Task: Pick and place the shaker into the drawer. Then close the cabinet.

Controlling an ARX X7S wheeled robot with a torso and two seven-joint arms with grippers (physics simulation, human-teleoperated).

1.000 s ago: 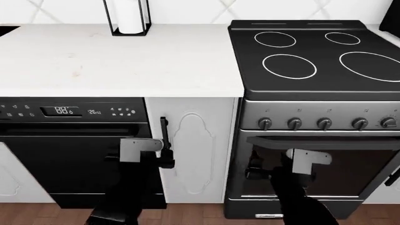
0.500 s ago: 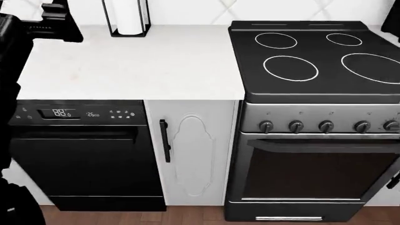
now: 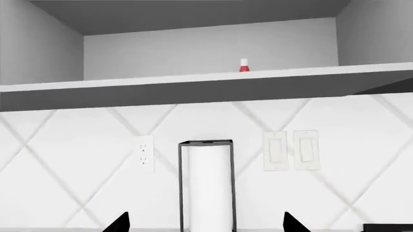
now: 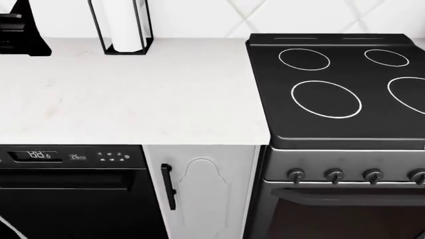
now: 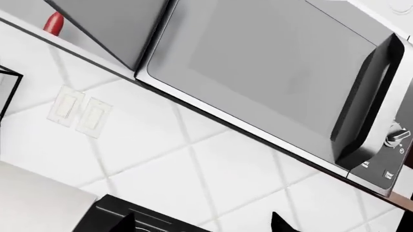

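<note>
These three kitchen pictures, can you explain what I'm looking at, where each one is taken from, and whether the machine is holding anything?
It is a simulated two-armed robot in a kitchen. One picture looks down from its head onto a white stone counter, a black wire holder with a white paper roll, a black glass cooktop and a narrow white cabinet door. The other two come from cameras near each hand. The left one faces the tiled wall, the paper roll and a small red-and-white bottle on an open shelf. The right one shows a grey microwave, tilted. Only dark fingertips show, spread apart, holding nothing. No drawer is visible.
</note>
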